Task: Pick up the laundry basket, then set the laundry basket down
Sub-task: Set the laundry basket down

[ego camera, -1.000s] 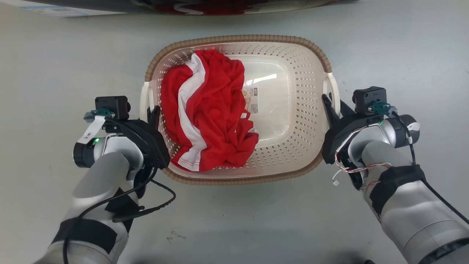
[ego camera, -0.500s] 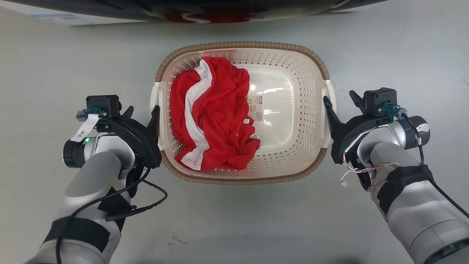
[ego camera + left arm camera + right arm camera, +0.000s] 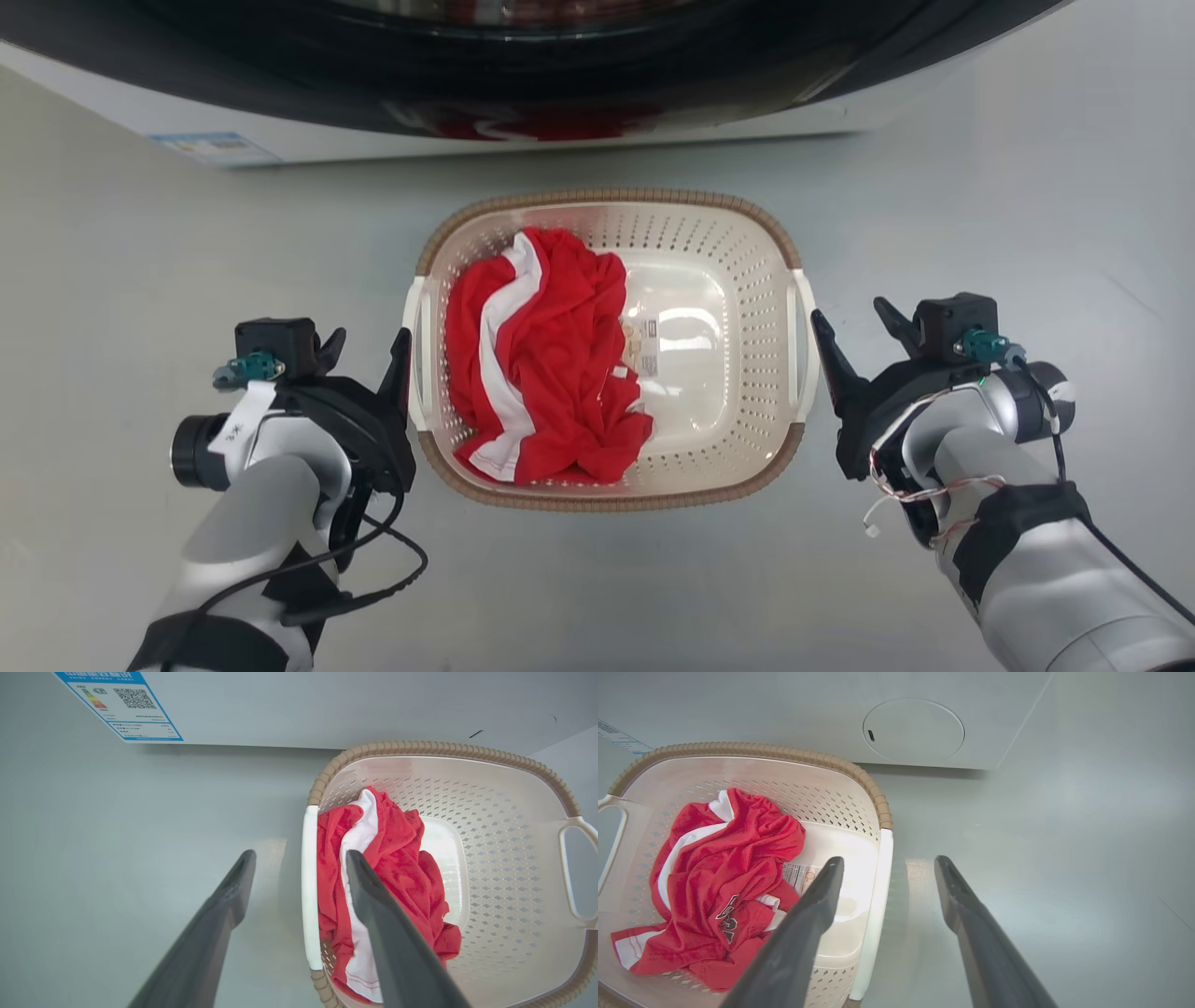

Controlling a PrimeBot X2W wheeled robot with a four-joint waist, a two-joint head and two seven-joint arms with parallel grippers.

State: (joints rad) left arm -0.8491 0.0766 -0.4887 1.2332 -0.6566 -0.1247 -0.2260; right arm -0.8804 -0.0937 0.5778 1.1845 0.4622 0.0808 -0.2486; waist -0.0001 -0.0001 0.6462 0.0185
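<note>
Scene: a laundry basket (image 3: 747,308) stands on the grey floor (image 3: 168,243), just in front of a washing machine (image 3: 308,140).
Basket: cream with holes, brown woven-look rim, a white handle on each short side.
Contents: a crumpled red and white garment (image 3: 551,373) fills the robot's left half; a paper label (image 3: 644,347) lies on the bare bottom beside it.
Left end effector (image 3: 369,341): fingers spread apart, holding nothing, just outside the left handle (image 3: 415,350). In the left wrist view the fingers (image 3: 397,952) frame that handle (image 3: 306,896); contact cannot be told.
Right end effector (image 3: 850,317): fingers spread apart, holding nothing, just outside the right handle (image 3: 805,345). In the right wrist view the handle (image 3: 878,896) shows between the two fingers (image 3: 798,933); contact cannot be told.
Machine: white body with a dark round door, and a blue-edged sticker (image 3: 124,704) low on its front.
</note>
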